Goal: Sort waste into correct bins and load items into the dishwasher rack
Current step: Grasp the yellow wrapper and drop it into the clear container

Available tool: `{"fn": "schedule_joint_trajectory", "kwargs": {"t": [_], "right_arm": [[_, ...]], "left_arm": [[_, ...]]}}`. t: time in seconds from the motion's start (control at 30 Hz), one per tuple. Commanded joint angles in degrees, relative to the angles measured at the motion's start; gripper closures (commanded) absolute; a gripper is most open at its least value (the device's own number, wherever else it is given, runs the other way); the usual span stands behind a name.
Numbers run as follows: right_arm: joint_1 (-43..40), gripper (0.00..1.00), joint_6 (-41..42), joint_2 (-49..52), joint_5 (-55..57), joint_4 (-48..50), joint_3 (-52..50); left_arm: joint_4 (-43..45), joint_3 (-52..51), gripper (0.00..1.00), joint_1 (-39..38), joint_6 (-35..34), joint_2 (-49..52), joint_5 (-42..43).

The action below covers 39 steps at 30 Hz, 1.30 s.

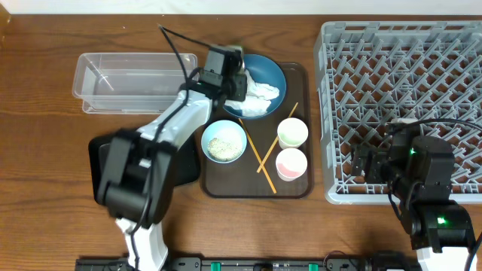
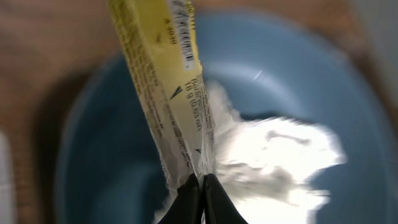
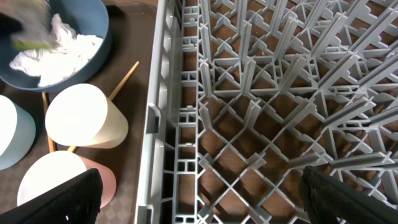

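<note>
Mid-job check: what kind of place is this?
Looks like a tabletop dish-clearing station, possibly a test setup: a grey dishwasher rack sits on a wooden table beside a brown serving tray carrying a tissue-filled blue dish, plus a clear tub.

Robot lab bench, dressed as a dish-clearing station. Two robot arms, the left arm (image 1: 139,177) and the right arm (image 1: 425,181), stand at the near edge of a plain wooden tabletop (image 1: 45,188), with a black cable (image 1: 169,35) trailing loose. Kitchen props sit on the wood: a grey dishwasher rack (image 1: 322,90), a brown serving tray (image 1: 226,181) and a clear plastic tub (image 1: 83,83).
</note>
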Motion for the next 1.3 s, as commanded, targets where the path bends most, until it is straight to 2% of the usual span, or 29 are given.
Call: {"fn": "schedule_joint_trajectory", "kwargs": {"t": [0.0,0.23,0.3,0.4,0.5,0.6,0.67,0.8,0.83,0.9,0.93,1.1,1.27], "right_arm": [[0.5,0.00,0.5,-0.1,-0.3,-0.1,1.4],[0.5,0.01,0.5,-0.1,-0.3,-0.1,1.4],[0.5,0.01,0.5,-0.1,-0.3,-0.2,1.4],[0.5,0.01,0.5,-0.1,-0.3,-0.5,1.4],[0.5,0.01,0.5,-0.1,-0.3,-0.8,1.4],[0.5,0.01,0.5,-0.1,-0.3,-0.9,1.4],[0.5,0.01,0.5,-0.1,-0.3,-0.9,1.4],[0.5,0.01,0.5,-0.1,-0.3,-0.9,1.4],[0.5,0.01,0.5,-0.1,-0.3,-0.9,1.4],[0.5,0.01,0.5,-0.1,-0.3,-0.9,1.4],[0.5,0.01,0.5,-0.1,-0.3,-0.9,1.4],[0.5,0.01,0.5,-0.1,-0.3,-0.9,1.4],[0.5,0.01,0.5,-0.1,-0.3,-0.9,1.4]], "left_arm": [[-0.5,0.8,0.94,1.7,0.1,-7.9,-0.8],[-6.0,0.8,0.94,8.1,-3.3,-14.9,-1.2],[-8.9,0.8,0.94,10.5,-7.9,-15.4,-4.0],[-15.0,0.8,0.94,14.4,-18.4,-15.3,-9.4],[-19.3,0.8,0.94,17.9,-28.7,-14.7,-10.2],[-20.9,0.8,0.94,20.2,-34.5,-13.7,-10.2],[-20.8,0.8,0.93,20.8,-35.8,-12.9,-10.2],[-19.3,0.8,0.89,20.8,-35.8,-11.8,-10.2],[-18.8,0.8,0.84,20.7,-35.8,-11.6,-10.2],[-18.2,0.8,0.61,20.7,-35.6,-11.6,-9.7],[-17.5,0.8,0.56,20.7,-34.4,-11.7,-7.9],[-12.0,0.8,0.51,19.0,-24.5,-11.7,6.1],[-10.4,0.8,0.48,12.6,-9.1,-11.6,8.7]]}}
